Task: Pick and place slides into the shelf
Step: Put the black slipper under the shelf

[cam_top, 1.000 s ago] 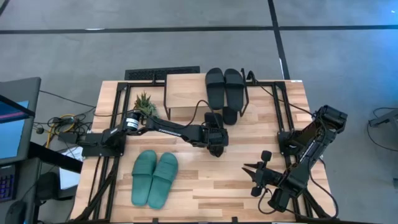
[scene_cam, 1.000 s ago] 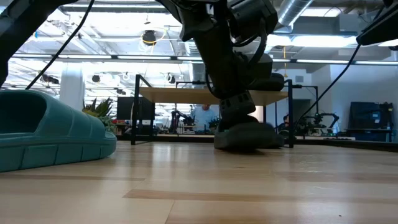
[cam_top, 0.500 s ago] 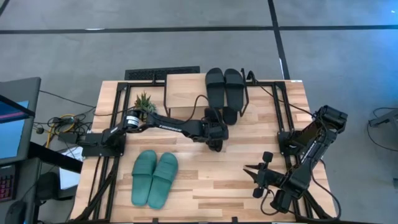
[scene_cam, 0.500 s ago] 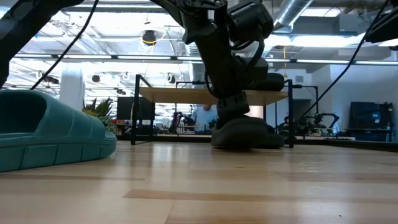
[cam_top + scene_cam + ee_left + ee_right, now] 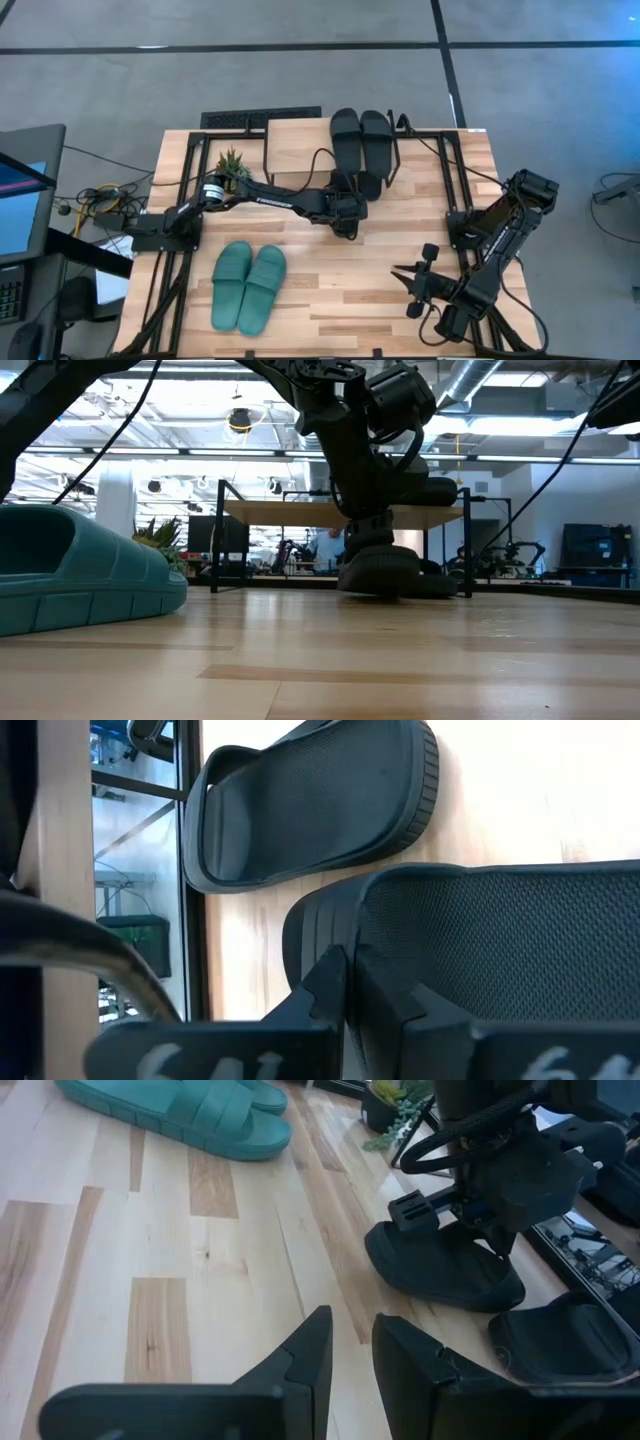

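1. In the high view the left gripper [image 5: 347,207] covers most of the black slide [image 5: 345,200] beneath it; its fingers are hidden.
2. In the low view the teal slide [image 5: 85,582] is cut off at the picture's edge.
3. Behind the shelf [image 5: 345,515], a person [image 5: 322,545] is too blurred to make out.

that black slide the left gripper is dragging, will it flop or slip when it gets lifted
The black slide looks thick and moulded, so probably stiff, not floppy. The left gripper is shut on the sole's thin edge, off-centre, so it may tilt. Its textured footbed suggests decent grip, though the matte edge could slip.
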Action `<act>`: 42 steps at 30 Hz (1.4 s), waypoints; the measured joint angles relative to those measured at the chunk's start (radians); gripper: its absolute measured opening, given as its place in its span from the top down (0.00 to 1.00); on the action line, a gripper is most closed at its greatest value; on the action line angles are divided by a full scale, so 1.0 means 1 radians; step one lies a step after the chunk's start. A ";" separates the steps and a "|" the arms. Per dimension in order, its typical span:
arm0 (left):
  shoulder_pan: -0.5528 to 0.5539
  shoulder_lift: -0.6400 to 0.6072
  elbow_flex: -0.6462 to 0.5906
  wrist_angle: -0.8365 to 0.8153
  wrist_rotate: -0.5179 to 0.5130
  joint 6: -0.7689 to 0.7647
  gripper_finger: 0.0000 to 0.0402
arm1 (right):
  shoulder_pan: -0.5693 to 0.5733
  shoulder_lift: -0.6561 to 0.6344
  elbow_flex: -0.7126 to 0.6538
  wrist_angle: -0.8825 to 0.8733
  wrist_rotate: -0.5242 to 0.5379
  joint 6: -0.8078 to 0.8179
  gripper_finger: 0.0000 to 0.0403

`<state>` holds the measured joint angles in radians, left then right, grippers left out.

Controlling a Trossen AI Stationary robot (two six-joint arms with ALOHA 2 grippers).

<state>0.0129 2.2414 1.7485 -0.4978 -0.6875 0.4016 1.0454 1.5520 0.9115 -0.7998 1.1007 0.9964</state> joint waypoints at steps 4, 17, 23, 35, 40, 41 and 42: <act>0.005 0.000 0.000 0.013 0.003 0.007 1.00 | 0.000 0.000 0.000 0.000 0.000 0.000 0.84; 0.007 0.000 0.000 0.025 0.002 0.025 0.94 | 0.000 0.000 0.000 0.000 0.000 0.000 0.84; 0.006 0.000 0.000 0.025 -0.009 0.025 0.88 | 0.000 0.000 0.000 0.000 0.000 0.001 0.84; 0.004 -0.001 0.000 0.025 -0.036 0.025 0.83 | 0.000 0.000 0.000 0.000 -0.001 0.000 0.84; -0.010 -0.001 0.000 0.025 -0.036 0.025 0.83 | 0.000 0.000 0.000 0.000 -0.001 0.000 0.84; -0.014 -0.001 0.000 0.023 -0.036 0.025 0.83 | 0.000 0.000 0.000 0.000 -0.001 0.000 0.84; -0.018 -0.001 0.000 0.021 -0.036 0.025 0.83 | 0.000 0.000 0.000 0.000 -0.001 0.000 0.84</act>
<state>-0.0055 2.2402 1.7485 -0.4772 -0.7231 0.4267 1.0458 1.5520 0.9115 -0.7994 1.1000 0.9966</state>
